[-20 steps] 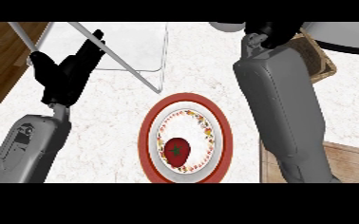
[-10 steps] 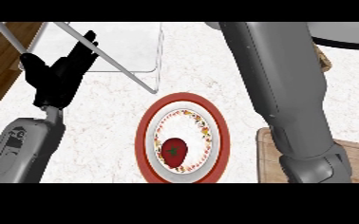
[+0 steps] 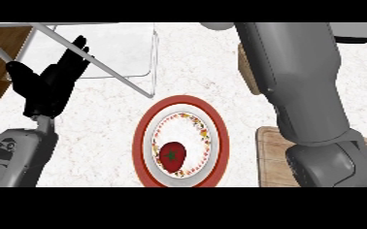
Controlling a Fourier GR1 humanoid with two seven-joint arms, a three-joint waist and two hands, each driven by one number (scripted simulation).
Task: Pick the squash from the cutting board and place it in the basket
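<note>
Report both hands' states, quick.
Left hand: open, fingers straight, holding nothing.
Right hand: not in view; only its forearm shows.

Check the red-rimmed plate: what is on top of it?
On the plate lies one red fruit with a dark green star-shaped top, low on its patterned centre. Nothing covers the plate. No squash shows, only the edge of a basket; the right forearm covers most of the wooden board.

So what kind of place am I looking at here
Most likely a kitchen counter: a pale speckled worktop, a red-rimmed plate holding a red fruit or vegetable, and a wooden cutting board at the right.
</note>
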